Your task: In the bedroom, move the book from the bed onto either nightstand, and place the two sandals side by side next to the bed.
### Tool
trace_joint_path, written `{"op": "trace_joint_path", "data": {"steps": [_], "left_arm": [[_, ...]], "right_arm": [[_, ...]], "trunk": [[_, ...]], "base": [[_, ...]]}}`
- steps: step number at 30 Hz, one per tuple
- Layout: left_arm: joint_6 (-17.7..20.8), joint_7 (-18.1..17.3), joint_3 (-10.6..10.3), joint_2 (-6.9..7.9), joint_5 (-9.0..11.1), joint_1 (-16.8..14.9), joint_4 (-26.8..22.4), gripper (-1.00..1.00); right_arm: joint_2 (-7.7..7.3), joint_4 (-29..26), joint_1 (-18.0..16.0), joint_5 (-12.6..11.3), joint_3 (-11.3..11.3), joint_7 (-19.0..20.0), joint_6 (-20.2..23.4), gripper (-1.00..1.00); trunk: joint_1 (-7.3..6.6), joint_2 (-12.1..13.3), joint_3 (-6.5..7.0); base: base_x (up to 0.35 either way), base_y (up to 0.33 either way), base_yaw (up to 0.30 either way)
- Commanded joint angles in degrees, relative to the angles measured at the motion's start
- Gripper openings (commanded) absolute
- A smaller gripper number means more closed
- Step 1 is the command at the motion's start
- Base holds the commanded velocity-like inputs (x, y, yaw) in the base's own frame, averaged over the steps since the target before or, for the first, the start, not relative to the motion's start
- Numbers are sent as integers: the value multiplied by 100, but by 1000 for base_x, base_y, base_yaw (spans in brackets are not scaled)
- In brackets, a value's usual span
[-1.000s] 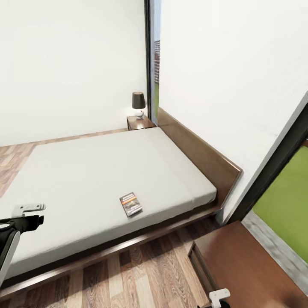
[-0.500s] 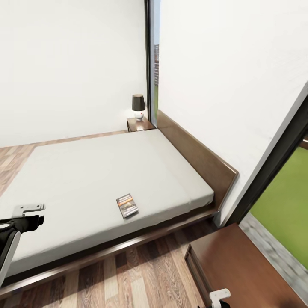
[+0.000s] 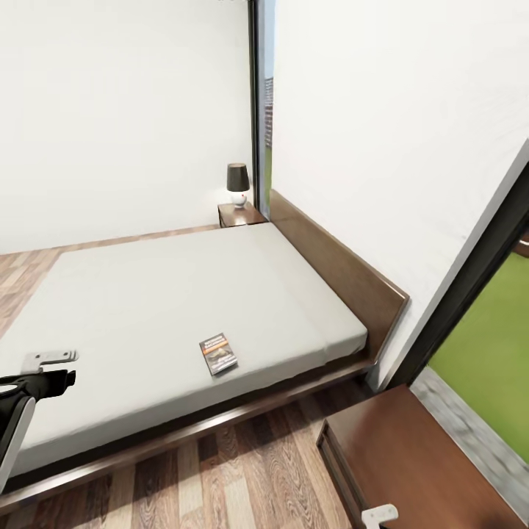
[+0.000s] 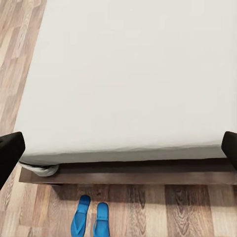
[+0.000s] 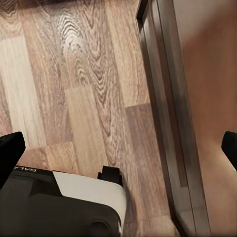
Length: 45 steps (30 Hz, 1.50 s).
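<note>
- The book [image 3: 218, 354] lay flat on the grey mattress of the bed [image 3: 169, 301], near the long edge closest to the robot and toward the headboard end – nothing rested on or against it.
- The far nightstand [image 3: 239, 214] stood in the corner past the head of the bed, carrying a small lamp [image 3: 236, 182] with a dark shade; the whole width of the mattress lay between it and the robot.
- A second nightstand [image 3: 411, 463] sat close by at the robot's right, just beside the headboard [image 3: 338, 268], its glossy top bare.
- The two sandals [image 4: 91, 216] lay on the wood-plank floor [image 3: 242, 477] side by side and nearly touching, just off the dark bed frame near a mattress corner.
- The left gripper [image 3: 45, 369] hung over the near edge of the mattress, well apart from the book. In the left wrist view its dark fingertips [image 4: 11, 150] stood at opposite borders – spread wide, holding nothing.
- The right gripper [image 3: 379, 515] sat low beside the near nightstand's front edge. In the right wrist view its fingertips [image 5: 10, 150] were likewise far apart, over floor planks, the cabinet's side and part of the robot's base [image 5: 64, 202].
- A tall narrow window [image 3: 262, 110] split the white walls behind the lamp; a larger one at the right showed green grass [image 3: 488, 353].
</note>
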Motion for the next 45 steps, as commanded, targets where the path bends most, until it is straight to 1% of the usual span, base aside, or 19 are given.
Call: {"op": "trace_joint_path", "data": {"steps": [1, 10, 23, 34, 45], "left_arm": [[27, 19, -4, 2, 3, -5, -5, 100], [27, 19, -4, -4, 3, -5, -8, 100], [88, 19, -4, -4, 3, 1, -10, 100], [161, 24, -6, 30, -35, 0, -9, 100], [175, 33, -4, 33, -45, 4, -10, 100]], "right_arm": [[-2, 12, -4, 26, 16, 7, -17, 100], [2, 42, -4, 24, 24, 7, -19, 100], [2, 54, -4, 24, 25, 7, -17, 100], [2, 55, -4, 29, 24, 7, -21, 100], [-2, 54, -4, 30, 25, 7, -21, 100]], "trunk": [[3, -9, -6], [3, -9, 53], [3, -9, 151], [3, -9, 176], [244, -450, -20]], "base": [[0, -1, 5], [0, 0, 55], [0, 0, 131], [0, 0, 45], [0, 0, 3]]}}
